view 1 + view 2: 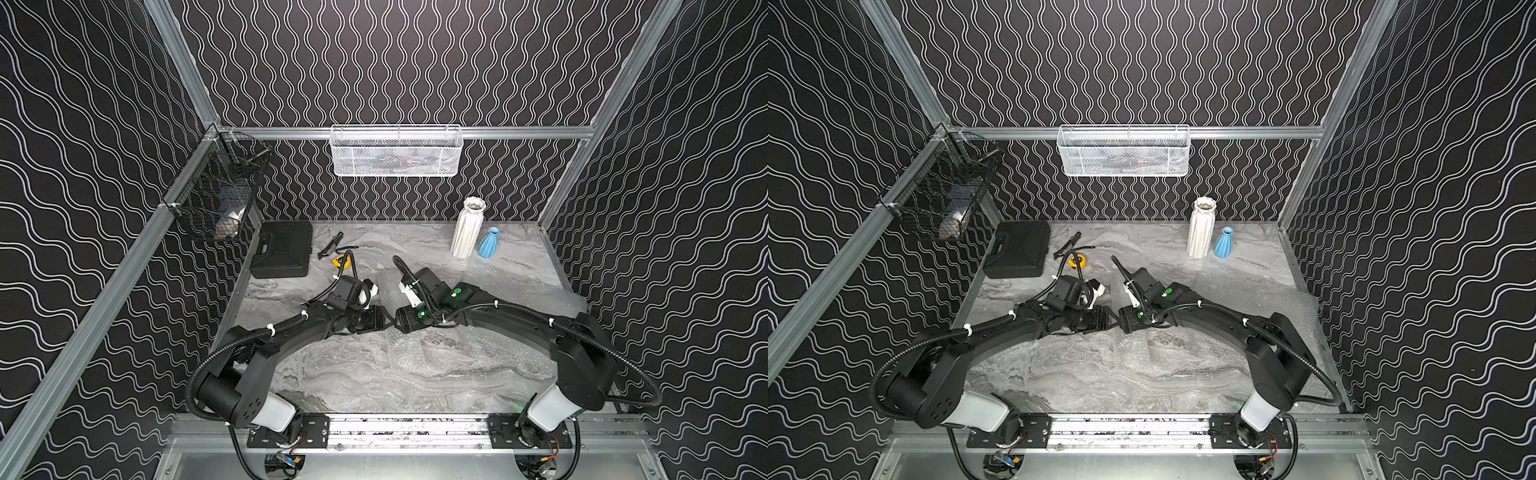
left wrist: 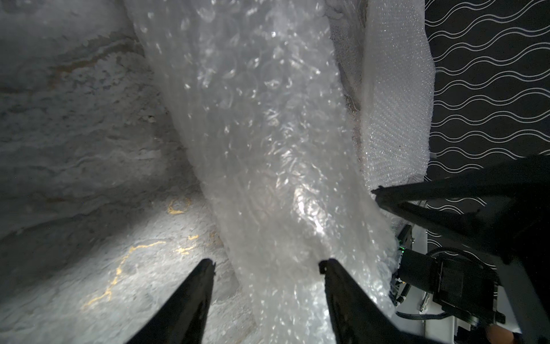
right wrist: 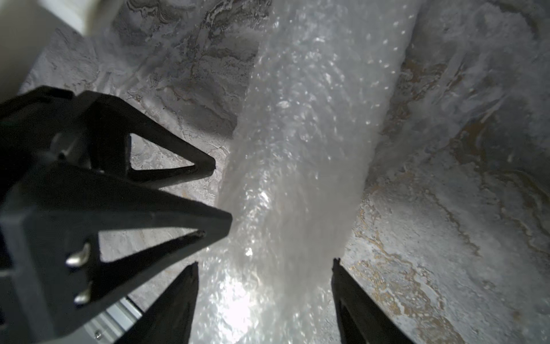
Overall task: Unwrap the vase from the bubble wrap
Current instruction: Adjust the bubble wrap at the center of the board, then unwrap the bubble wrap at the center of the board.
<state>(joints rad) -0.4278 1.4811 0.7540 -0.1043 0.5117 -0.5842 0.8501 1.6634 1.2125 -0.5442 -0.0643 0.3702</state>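
Far L, back corner: case (image 1: 282, 249), out of play. Next in, L pincer (image 2: 266, 263) is low over the desk (image 1: 316, 374), jaws part open, straddling the roll (image 2: 268, 149) of bubble wrap. One finger (image 2: 342, 292) is against the plastic and the other has daylight beside it, so nothing's clamped. The roll lies on the desk at centre, running btwn the two pincers, and only its middle is covered by the pincers in both top views. Vase inside it? Can't tell, too cloudy.

R pincer (image 3: 265, 263) faces the same roll from the opposite side. Jaws are wide and the roll fills most of the gap w/ no squash showing, so I'd call it loose, not gripped.

Trouble spot: the pincers sit tip to tip, nearly touching. Any push fwd by either and they knock. If only one closes and pulls, the slick roll prob just slides along the desk instead of opening. A shallow bite would let the wrap slip out.

Further R: sheet (image 1: 528, 291) lies flat, its back edge near the white vase (image 1: 468, 227) and blue vase (image 1: 489, 243), both upright and bare at the back. If that sheet drags along w/ the roll, the blue one could tip.
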